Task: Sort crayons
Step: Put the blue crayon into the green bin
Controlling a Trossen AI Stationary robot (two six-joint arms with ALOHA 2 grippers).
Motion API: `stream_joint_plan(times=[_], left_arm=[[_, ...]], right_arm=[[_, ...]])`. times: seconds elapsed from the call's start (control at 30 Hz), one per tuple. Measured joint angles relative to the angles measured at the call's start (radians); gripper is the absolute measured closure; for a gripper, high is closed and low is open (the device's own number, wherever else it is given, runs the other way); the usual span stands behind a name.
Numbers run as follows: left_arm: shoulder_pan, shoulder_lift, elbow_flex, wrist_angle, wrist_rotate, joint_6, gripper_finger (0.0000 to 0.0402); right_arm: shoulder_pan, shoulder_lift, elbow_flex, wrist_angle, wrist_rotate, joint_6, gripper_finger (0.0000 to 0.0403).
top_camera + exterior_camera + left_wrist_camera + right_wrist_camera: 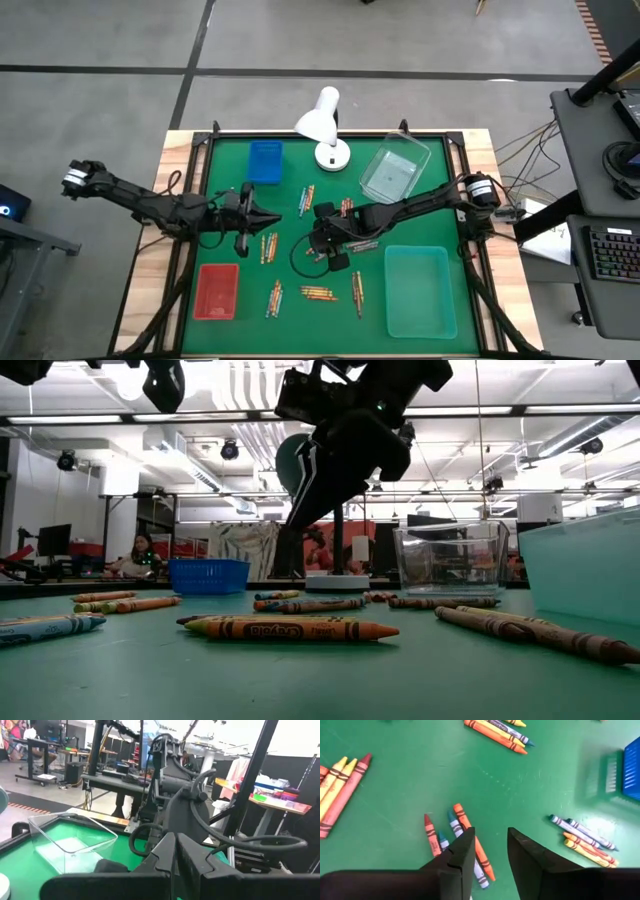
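Green felt carries the crayons (318, 293) in small loose clusters across the middle of the table (180, 160). One cluster near the front lies with its long axes left to right; a pair at its right (357, 291) runs near to far, as do those by the left gripper (268, 246) and the group farther back (306, 199).

From the right wrist, a few crayons (456, 829) sit just under the fingers — red, blue and orange, side by side, tips pointing away and slightly fanned.

Right gripper (490, 851) hovers over them at table centre, its fingers parted, nothing between them. Left gripper (268, 217) is moving at the left, clenched and empty.

Around these: red tray (216, 291) near left, blue tray (264, 161) far, clear tray (394, 172) far right, teal bin (420, 292) near right — and a white lamp (323, 125) at the far edge.
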Motion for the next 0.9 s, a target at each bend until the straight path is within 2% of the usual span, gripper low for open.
stream_joint_plan(times=[0.27, 0.47, 0.9], left_arm=[[0.0, -0.106, 0.011, -0.027, -0.002, 0.126, 0.0402], [0.0, -0.151, 0.009, -0.066, -0.002, 0.151, 0.0402], [0.0, -0.144, 0.006, -0.073, -0.002, 0.151, 0.0402]], right_arm=[[-0.004, 0.0, 0.0, 0.01, 0.0, -0.028, 0.0258], [-0.004, 0.0, -0.005, 0.02, 0.0, -0.012, 0.0269], [-0.004, 0.0, -0.057, 0.171, -0.011, 0.005, 0.0277]])
